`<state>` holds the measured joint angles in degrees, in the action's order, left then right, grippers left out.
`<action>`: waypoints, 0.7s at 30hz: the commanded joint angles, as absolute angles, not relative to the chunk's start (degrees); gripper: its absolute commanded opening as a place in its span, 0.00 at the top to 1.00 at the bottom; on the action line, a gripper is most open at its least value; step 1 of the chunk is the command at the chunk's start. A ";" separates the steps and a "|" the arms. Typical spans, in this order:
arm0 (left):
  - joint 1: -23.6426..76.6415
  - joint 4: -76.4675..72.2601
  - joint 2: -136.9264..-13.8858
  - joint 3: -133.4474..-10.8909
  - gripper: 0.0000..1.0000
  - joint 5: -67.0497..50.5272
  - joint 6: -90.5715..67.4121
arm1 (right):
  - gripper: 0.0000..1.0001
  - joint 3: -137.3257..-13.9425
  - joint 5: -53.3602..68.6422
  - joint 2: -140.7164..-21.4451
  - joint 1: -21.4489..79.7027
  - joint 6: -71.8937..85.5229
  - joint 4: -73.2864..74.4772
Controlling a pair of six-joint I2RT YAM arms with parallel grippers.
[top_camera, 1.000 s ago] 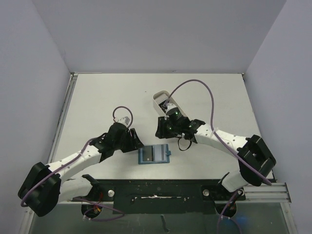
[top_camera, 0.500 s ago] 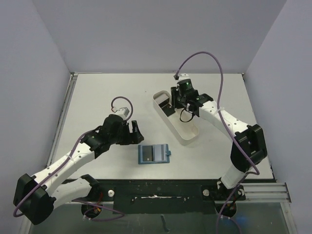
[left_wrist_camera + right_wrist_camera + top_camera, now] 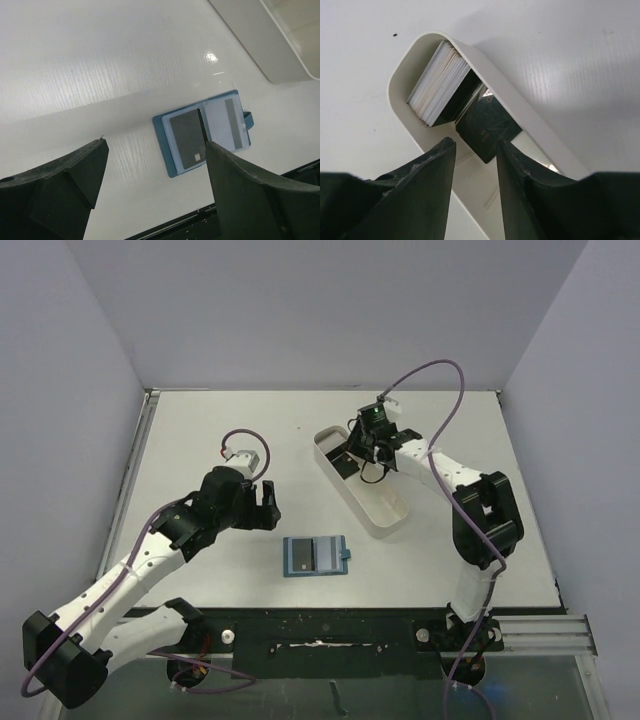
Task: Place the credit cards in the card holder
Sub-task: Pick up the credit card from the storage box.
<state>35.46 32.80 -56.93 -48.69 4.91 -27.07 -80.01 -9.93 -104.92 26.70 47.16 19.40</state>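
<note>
**Reaching into the tray for the next card**

The credit cards [image 3: 442, 82], thin flat rectangles in white and black, are stacked on edge at the rounded far end of the long white oval plastic tray [image 3: 396, 95]. One black card [image 3: 487, 132] leans against the stack.

The right gripper [image 3: 475, 142] is poised just above that end of the tray, its fingers parted by a moderate gap with nothing held between them.

The small teal-blue folding card holder [image 3: 202, 132] lies opened flat near the tray's near end, on its left. A dark card and a light card are already seated in its pockets.

The left gripper [image 3: 156, 146] hovers further left of the tray, spread wide and empty.

The step in hand is judged to be the fetching of another card. For the next move, a descent into the tray is called for. The fingers are then to be closed on a single card, probably the leaning black one, without the stack being disturbed.
</note>
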 commanded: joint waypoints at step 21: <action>33.72 31.05 -52.21 -48.21 0.21 3.78 -24.26 | 0.51 -87.06 -15.63 -118.26 28.05 74.82 5.23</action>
